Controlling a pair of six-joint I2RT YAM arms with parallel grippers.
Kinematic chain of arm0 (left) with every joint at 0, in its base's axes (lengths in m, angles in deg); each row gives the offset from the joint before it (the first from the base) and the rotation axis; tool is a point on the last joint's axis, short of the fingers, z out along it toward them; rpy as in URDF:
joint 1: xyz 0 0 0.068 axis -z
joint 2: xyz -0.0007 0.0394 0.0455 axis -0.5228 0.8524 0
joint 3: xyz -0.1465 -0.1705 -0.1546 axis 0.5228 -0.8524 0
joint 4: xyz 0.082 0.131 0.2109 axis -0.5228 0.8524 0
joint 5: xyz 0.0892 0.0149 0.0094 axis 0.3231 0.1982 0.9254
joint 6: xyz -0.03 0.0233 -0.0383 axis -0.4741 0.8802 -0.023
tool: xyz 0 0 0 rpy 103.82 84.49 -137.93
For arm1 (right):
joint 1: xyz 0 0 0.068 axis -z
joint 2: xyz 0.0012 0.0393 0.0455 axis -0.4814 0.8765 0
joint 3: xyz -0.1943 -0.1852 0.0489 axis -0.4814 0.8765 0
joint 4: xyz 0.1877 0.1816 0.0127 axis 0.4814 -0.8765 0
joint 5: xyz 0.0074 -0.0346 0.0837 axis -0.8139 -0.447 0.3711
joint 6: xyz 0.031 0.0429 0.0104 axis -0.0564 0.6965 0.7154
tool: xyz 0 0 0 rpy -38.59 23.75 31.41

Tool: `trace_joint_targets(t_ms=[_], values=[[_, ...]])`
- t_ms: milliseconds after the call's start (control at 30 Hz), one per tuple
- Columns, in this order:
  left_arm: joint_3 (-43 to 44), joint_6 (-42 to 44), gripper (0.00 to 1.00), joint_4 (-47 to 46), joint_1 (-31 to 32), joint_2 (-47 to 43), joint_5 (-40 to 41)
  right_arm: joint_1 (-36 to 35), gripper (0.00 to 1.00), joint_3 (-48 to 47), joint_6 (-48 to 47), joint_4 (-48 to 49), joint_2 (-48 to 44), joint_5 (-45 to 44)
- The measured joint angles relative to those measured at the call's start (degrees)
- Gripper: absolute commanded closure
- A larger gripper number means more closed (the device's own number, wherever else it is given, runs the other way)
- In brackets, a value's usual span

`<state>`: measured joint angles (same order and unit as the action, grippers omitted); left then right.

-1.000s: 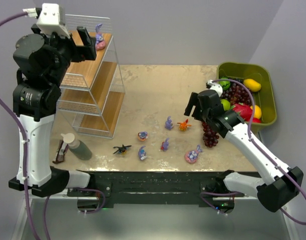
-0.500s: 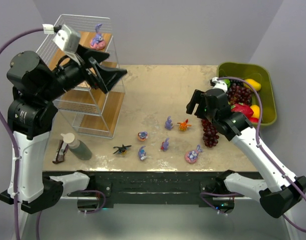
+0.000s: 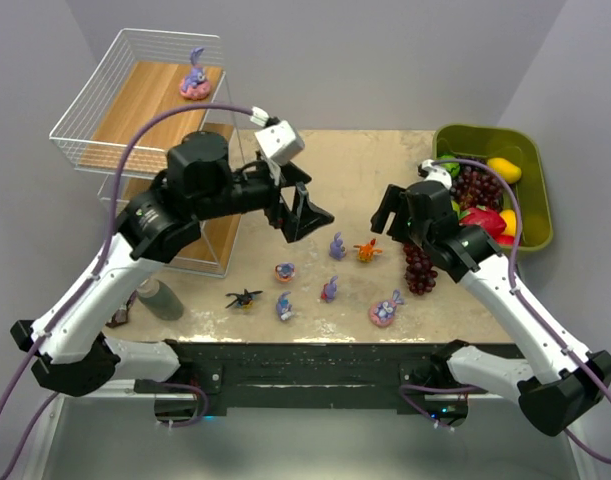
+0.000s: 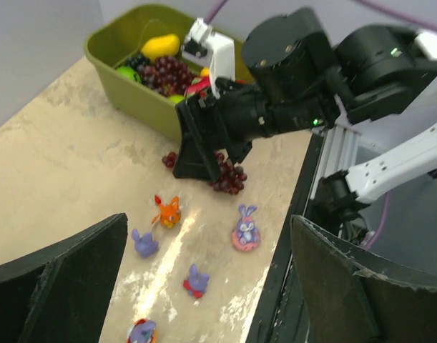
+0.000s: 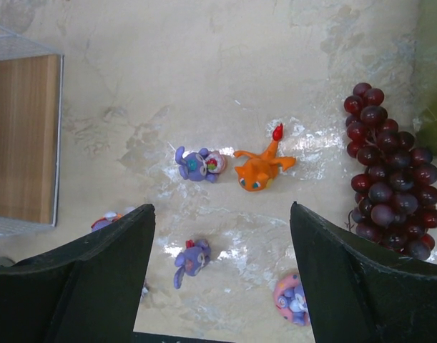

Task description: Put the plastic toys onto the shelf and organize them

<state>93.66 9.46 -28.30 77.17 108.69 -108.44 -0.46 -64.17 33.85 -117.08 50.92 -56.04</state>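
Note:
Several plastic toys lie on the table: a purple bunny [image 3: 337,246], an orange figure [image 3: 366,250], a black insect [image 3: 243,298] and a bunny on a pink base [image 3: 385,310]. One more bunny on a pink base [image 3: 194,80] stands on the top board of the shelf [image 3: 135,115]. My left gripper [image 3: 303,213] hovers open and empty above the table, left of the purple bunny [image 4: 144,243]. My right gripper [image 3: 393,222] hangs open and empty above the orange figure [image 5: 257,170], with a small purple bunny [image 5: 189,259] showing between its fingers [image 5: 82,271].
A dark grape bunch [image 3: 420,268] lies beside the olive-green bin [image 3: 533,190] of fruit at the right. A green bottle [image 3: 155,295] lies in front of the shelf at the near left. The two grippers face each other a short way apart.
My left arm has swung down from the shelf's top tier and out to the right over the table, toward the toys. The right arm has barely shifted.

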Motion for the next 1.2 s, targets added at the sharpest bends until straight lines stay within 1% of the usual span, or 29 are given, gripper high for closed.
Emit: trace_joint_targets(t_ms=[133,167,367,533,600,633,700,733,800,1000,1033,1200], values=[[-5.6,3.3,0.01,0.6,3.0,0.3,4.4,0.0,0.21,1.3,0.9,-0.3,0.0,0.5],[-7.5,3.9,0.05,0.9,3.6,0.3,5.2,0.0,0.21,1.5,1.0,-0.5,0.0,0.6],[-21.4,7.5,0.17,1.6,5.2,-0.8,9.0,0.0,0.21,2.0,1.2,-0.6,-0.2,0.7],[-28.0,9.1,0.23,1.4,5.4,-1.4,13.8,0.0,0.21,2.3,1.2,-0.7,-0.1,0.9],[-30.6,9.8,0.29,1.1,5.4,-1.7,16.5,0.0,0.21,2.3,1.2,-0.7,-0.1,0.9],[-31.5,10.0,0.34,1.0,5.4,-1.7,17.8,0.0,0.21,2.3,1.2,-0.7,-0.1,0.9],[-34.1,10.3,0.38,0.6,5.4,-1.7,20.7,0.0,0.21,2.4,1.2,-0.6,-0.1,0.9],[-35.1,10.5,0.4,0.6,5.4,-1.7,21.7,0.0,0.21,2.4,1.2,-0.6,-0.1,1.0],[-37.2,10.7,0.41,0.2,5.4,-1.7,23.8,0.0,0.21,2.6,1.2,-0.6,-0.1,1.0],[-40.1,11.3,0.46,-1.8,5.4,-1.6,26.6,0.0,0.21,3.3,1.2,-0.9,-0.2,1.0],[-40.3,11.4,0.5,-2.4,5.3,-1.5,26.8,0.0,0.21,3.4,1.2,-1.0,-0.2,1.0],[-40.7,11.6,0.58,-3.8,4.1,-0.3,26.4,0.0,0.21,3.6,1.2,-1.2,-0.5,1.0]])
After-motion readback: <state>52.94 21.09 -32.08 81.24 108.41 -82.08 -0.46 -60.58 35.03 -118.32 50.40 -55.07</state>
